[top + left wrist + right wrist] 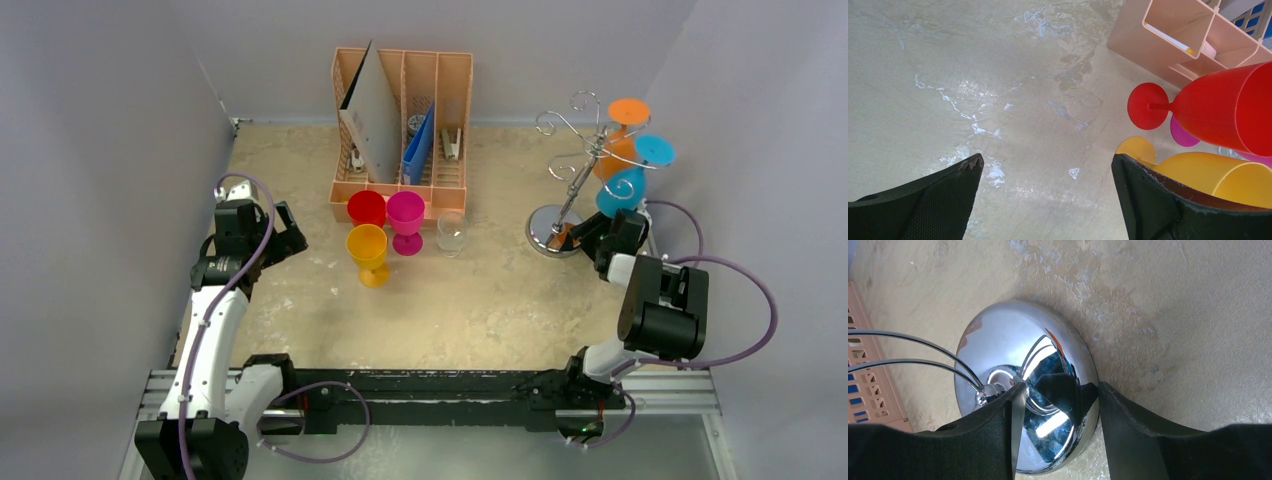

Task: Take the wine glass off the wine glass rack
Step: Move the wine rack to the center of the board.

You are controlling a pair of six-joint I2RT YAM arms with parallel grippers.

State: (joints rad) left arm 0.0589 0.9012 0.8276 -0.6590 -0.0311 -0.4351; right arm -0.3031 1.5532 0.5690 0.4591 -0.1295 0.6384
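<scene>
The wine glass rack (575,180) is silver wire with curled arms and stands on a shiny round base (550,228) at the right of the table. Two wine glasses hang from it foot up, an orange one (616,152) and a blue one (621,192). My right gripper (585,232) is low at the base. In the right wrist view its jaws (1060,387) stand apart over the base (998,345), one finger beside the stem and the other at the rim. My left gripper (290,235) is open over bare table (1047,162), left of the loose glasses.
A red glass (366,208), a magenta glass (406,220), a yellow glass (368,252) and a clear tumbler (451,232) stand mid-table. Behind them is the peach slotted organiser (400,125). Grey walls close in on the left, back and right.
</scene>
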